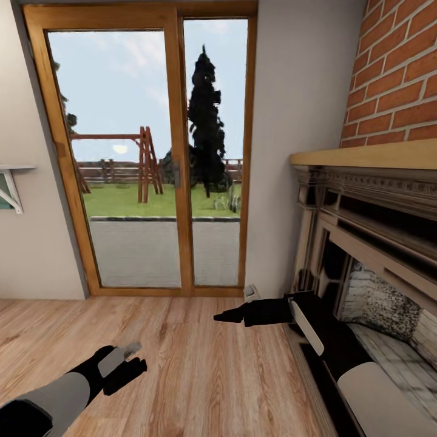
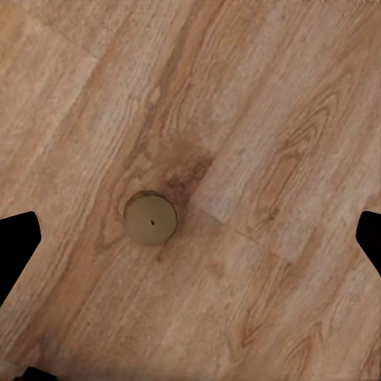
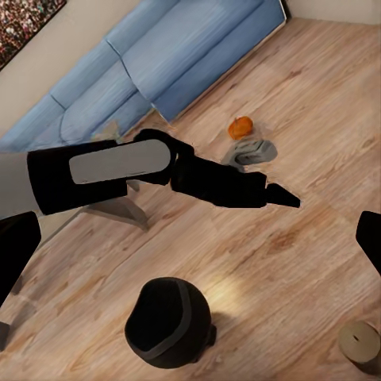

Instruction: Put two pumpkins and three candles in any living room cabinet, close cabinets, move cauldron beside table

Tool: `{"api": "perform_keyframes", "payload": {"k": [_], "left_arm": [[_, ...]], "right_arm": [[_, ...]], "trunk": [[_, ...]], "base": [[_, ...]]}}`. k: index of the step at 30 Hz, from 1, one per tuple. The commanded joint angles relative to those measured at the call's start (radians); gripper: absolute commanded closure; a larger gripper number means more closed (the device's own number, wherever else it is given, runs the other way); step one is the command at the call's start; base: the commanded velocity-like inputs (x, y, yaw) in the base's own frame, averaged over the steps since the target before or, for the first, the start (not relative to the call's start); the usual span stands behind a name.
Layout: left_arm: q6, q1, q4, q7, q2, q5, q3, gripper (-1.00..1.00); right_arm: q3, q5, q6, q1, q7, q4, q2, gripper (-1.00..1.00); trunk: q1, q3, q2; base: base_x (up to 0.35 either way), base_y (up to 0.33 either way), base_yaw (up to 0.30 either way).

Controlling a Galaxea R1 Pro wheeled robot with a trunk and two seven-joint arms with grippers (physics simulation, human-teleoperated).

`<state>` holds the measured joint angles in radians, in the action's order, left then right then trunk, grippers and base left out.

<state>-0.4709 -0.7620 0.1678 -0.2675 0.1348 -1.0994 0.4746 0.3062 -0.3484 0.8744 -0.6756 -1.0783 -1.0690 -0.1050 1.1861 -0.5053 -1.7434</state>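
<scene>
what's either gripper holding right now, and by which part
Nothing is held. The left gripper hangs over bare wood floor with its fingers apart, a candle standing loose on the floor below it. The right gripper is empty too.

1. Head view: bright, even daylight thru the glass door (image 1: 145, 158) at 12 o'clock; sky pale, slightly washed out.
2. Wood floor (image 1: 194, 364) evenly lit, shadows v. faint; fireplace opening (image 1: 340, 285) at 4 o'clock shows pale grey brick.
3. Straight door frame and wall lines lean outward twd the edges, wide-angle stretch.
4. Left wrist view: soft, flat light, mild blur; weak shadow at 1 o'clock of the small round candle (image 2: 150, 219).
5. Right wrist view: bright glare spot on floor beside the black cauldron (image 3: 168, 322), approx 6 o'clock; render soft, low detail.
</scene>
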Motion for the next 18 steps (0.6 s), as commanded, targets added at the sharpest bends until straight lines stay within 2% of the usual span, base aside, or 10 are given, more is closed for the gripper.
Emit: {"api": "perform_keyframes", "payload": {"k": [1, 4, 7, 13, 18], "left_arm": [[0.035, 0.000, -0.029, -0.006, -0.015, -0.008, 0.008, -1.00], [0.097, 0.000, -0.071, -0.001, -0.043, -0.004, 0.012, -1.00], [0.125, 0.001, -0.086, 0.001, -0.062, 0.010, 0.016, -1.00], [0.187, 0.003, -0.093, 0.010, -0.071, 0.018, 0.018, -1.00], [0.198, 0.005, -0.095, 0.081, -0.068, 0.018, 0.019, -1.00]], "right_arm": [[0.002, -0.004, 0.005, -0.001, 0.001, 0.000, -0.001, -1.00], [0.002, -0.004, 0.005, -0.001, 0.001, 0.000, -0.001, -1.00], [0.002, -0.004, 0.005, -0.001, 0.001, 0.000, -0.001, -1.00], [0.002, -0.004, 0.005, -0.001, 0.006, 0.000, 0.000, -1.00], [0.002, -0.004, 0.005, -0.001, 0.007, 0.000, 0.000, -1.00]], "trunk": [[0.000, -0.001, -0.001], [0.000, -0.001, -0.001], [0.000, -0.001, -0.001], [0.000, -0.001, -0.001], [0.000, -0.001, -0.001]], "base": [[0.000, 0.000, 0.000], [0.000, 0.000, 0.000], [0.000, 0.000, 0.000], [0.000, 0.000, 0.000], [0.000, 0.000, 0.000]]}}
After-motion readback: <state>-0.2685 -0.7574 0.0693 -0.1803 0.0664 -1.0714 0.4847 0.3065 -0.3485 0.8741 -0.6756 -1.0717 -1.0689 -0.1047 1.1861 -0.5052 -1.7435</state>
